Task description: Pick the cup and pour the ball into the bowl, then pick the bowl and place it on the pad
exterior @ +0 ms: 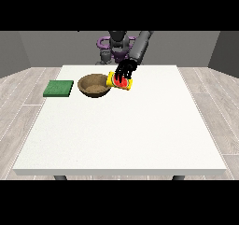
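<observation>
A yellow cup with a red band [119, 82] is tipped on its side, its mouth toward the brown bowl [94, 86] just to its left. The black hand at the view's right [124, 71] is curled over the cup from above and behind. The bowl sits on the white table [121, 126] left of centre at the back. I cannot make out a ball in the cup or in the bowl. A green square pad [59, 88] lies flat at the table's left, apart from the bowl. The other hand does not show.
The robot's grey torso and a purple part [103, 43] stand behind the table's far edge. The table's front half stretches toward the camera.
</observation>
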